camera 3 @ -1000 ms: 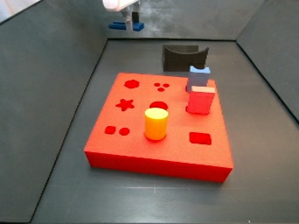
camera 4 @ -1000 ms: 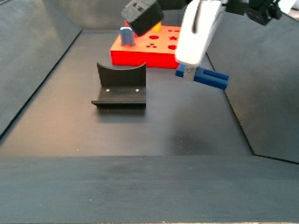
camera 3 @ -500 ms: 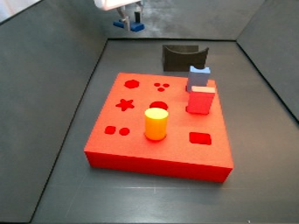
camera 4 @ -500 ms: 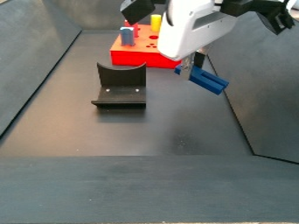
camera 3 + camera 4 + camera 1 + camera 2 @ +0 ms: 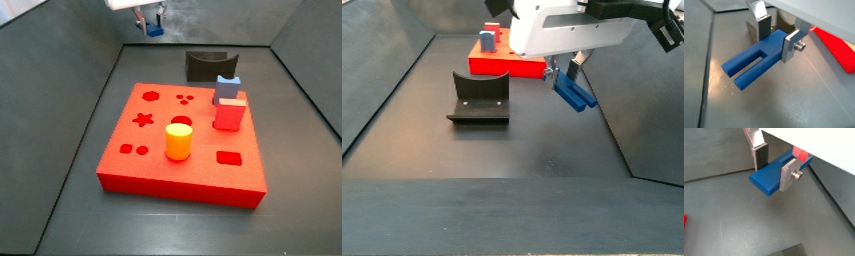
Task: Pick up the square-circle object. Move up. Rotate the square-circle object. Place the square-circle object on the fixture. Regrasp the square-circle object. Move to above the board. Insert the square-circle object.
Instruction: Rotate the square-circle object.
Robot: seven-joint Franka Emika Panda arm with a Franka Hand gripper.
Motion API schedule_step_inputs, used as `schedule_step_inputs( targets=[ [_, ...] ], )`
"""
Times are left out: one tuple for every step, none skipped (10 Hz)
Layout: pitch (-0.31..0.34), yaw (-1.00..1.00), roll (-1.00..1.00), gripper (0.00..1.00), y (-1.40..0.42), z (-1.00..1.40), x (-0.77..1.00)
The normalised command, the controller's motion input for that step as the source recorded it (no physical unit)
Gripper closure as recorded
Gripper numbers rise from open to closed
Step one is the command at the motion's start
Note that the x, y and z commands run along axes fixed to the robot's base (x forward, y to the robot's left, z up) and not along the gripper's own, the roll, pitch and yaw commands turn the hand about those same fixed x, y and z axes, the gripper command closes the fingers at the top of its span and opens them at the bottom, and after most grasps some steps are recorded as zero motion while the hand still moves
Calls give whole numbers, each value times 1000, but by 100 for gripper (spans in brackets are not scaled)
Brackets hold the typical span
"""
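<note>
My gripper (image 5: 569, 80) hangs in the air, shut on the square-circle object (image 5: 575, 93), a dark-blue piece that slants downward. In both wrist views the silver fingers (image 5: 791, 44) (image 5: 788, 173) clamp its flat body (image 5: 769, 175); its two peg legs (image 5: 745, 69) point away from my gripper (image 5: 777, 36) (image 5: 774, 164). In a side view my gripper (image 5: 151, 20) and the piece (image 5: 155, 29) sit high at the back, beyond the board. The dark fixture (image 5: 478, 99) (image 5: 209, 66) stands on the floor off to one side of the piece. The red board (image 5: 187, 140) (image 5: 509, 60) lies flat.
On the board stand a yellow cylinder (image 5: 178, 141), a red block and a light-blue block (image 5: 229, 104). Grey walls (image 5: 67, 60) slope up round the dark floor (image 5: 516, 150). A red edge of the board (image 5: 837, 47) shows beside the piece.
The gripper has turned with the piece in it, so the piece now slants more steeply. It has not risen. Board and fixture have not moved.
</note>
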Motion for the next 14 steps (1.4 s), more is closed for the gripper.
schedule_step_inputs(
  targets=[
    [-35, -1000, -28, 100, 26, -22, 28],
    [-42, -1000, -34, 100, 27, -23, 28],
    [-53, -1000, -43, 100, 26, -23, 27],
    [-61, -1000, -49, 100, 27, -23, 27],
    [-68, -762, -54, 100, 27, -23, 26],
    [-67, -541, -55, 100, 27, -24, 26],
    [-67, -369, -55, 100, 26, -25, 25],
    [-66, -250, -55, 100, 26, -26, 23],
    [0, 0, 0, 100, 0, -1000, 0],
    [-10, 26, 0, 100, 1, -1000, 8],
    [-31, 27, -11, 100, -1, -1000, 20],
    [-42, 25, -33, 100, -2, -1000, 26],
    [-55, 15, -63, 100, 4, -1000, 35],
    [-62, 11, -86, 100, 4, -1000, 42]
  ],
)
